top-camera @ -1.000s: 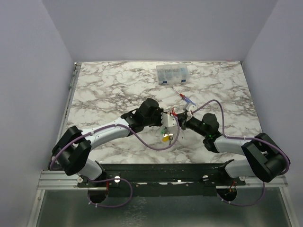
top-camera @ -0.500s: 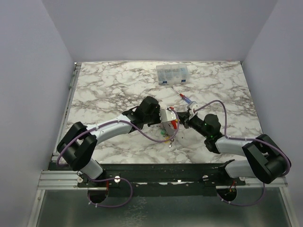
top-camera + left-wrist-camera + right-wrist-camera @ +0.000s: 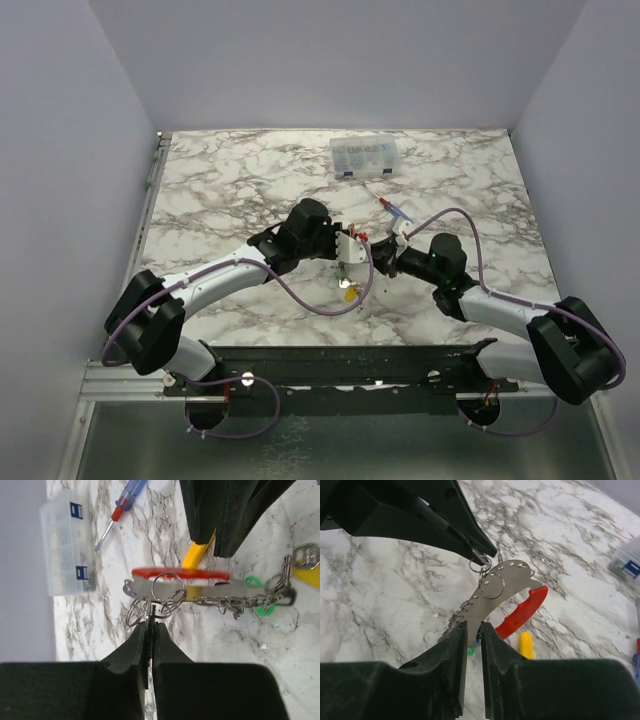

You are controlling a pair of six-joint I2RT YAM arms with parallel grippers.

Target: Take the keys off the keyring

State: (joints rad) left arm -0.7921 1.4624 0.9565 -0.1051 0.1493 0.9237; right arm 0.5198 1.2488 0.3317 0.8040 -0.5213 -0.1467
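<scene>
"Top external view: where's the keyring (image 3: pixel 366 240)?"
"Between left gripper (image 3: pixel 356 250) and right gripper (image 3: pixel 388 262); keys (image 3: pixel 349 291) trail just below it."
"Left wrist?"
"Left gripper (image 3: pixel 150 622) clamps a thin wire split ring (image 3: pixel 136 614) on the keyring's (image 3: pixel 200 590) flat steel plate; tug gently."
"Right wrist?"
"Right gripper (image 3: pixel 470 630) opens close to that plate, beside its glossy red band."

A clear plastic parts box (image 3: pixel 364 157) with blue latches sits on the grey-veined marble table (image 3: pixel 220 190), close to its far edge. Just nearer than the box lies a blue-and-red-handled screwdriver (image 3: pixel 392 209), its metal tip toward the box. A small yellow tag on the keyring hangs farther from the box. Pale walls (image 3: pixel 330 60) rise behind the box.
</scene>
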